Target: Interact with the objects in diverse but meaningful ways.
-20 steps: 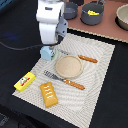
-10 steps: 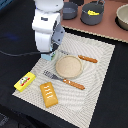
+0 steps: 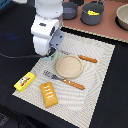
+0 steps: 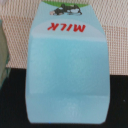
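A small white and pale-blue carton [image 4: 67, 70] with "MILK" in red fills the wrist view, very close. In the exterior view my gripper [image 3: 51, 52] is low over this carton [image 3: 49, 57] at the mat's left edge, and the arm hides most of it. The fingers show in neither view. The yellow red-labelled box [image 3: 24, 81] lies at the mat's edge on the exterior view's left. The orange-brown scored bread block [image 3: 48, 94] lies near the front. The grey saucepan [image 3: 92, 13] stands at the back, with what looks like the yellow cheese [image 3: 93, 10] inside.
A round tan plate [image 3: 69, 66] sits mid-mat between an orange-handled fork [image 3: 64, 80] and knife [image 3: 84, 58]. A dark pot [image 3: 69, 10] and a tan bowl [image 3: 122, 16] stand on the brown surface at the back. The striped mat [image 3: 97, 90] lies on a black table.
The arm has shifted slightly toward the exterior view's left and moved lower toward the carton. The other objects have not moved.
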